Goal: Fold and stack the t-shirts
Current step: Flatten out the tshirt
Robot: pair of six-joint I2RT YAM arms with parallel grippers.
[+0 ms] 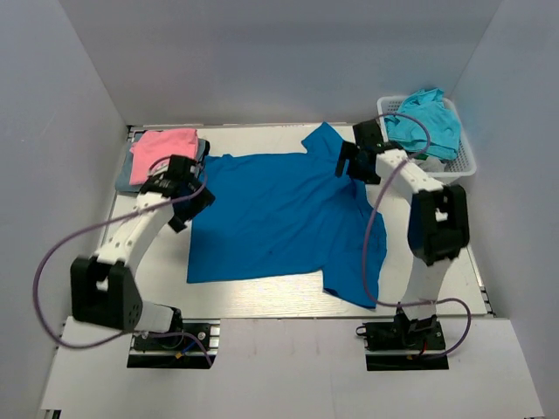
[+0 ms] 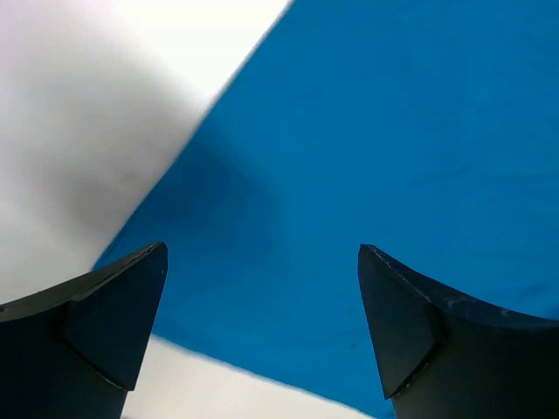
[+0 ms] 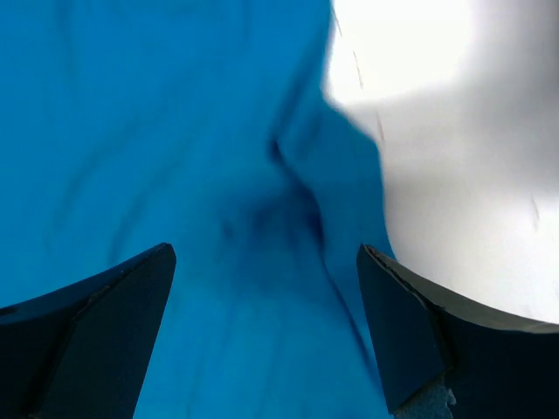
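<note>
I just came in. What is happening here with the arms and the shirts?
Two robot arms work on a royal-blue t-shirt spread flat on the table. The left hand and the right hand hover open near its far corners; neither holds it. A folded pink t-shirt lies at the far left, and a turquoise t-shirt sits crumpled in the white basket at the far right.

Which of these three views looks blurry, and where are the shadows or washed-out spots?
Top external: sharp and evenly lit, no glare on the blue t-shirt. Left wrist: the table is blown out to white, a dark shadow lies across the shirt's edge, and the cloth is slightly soft. Right wrist: the blurriest, with fabric folds smeared and the table glaring white at upper right.
</note>
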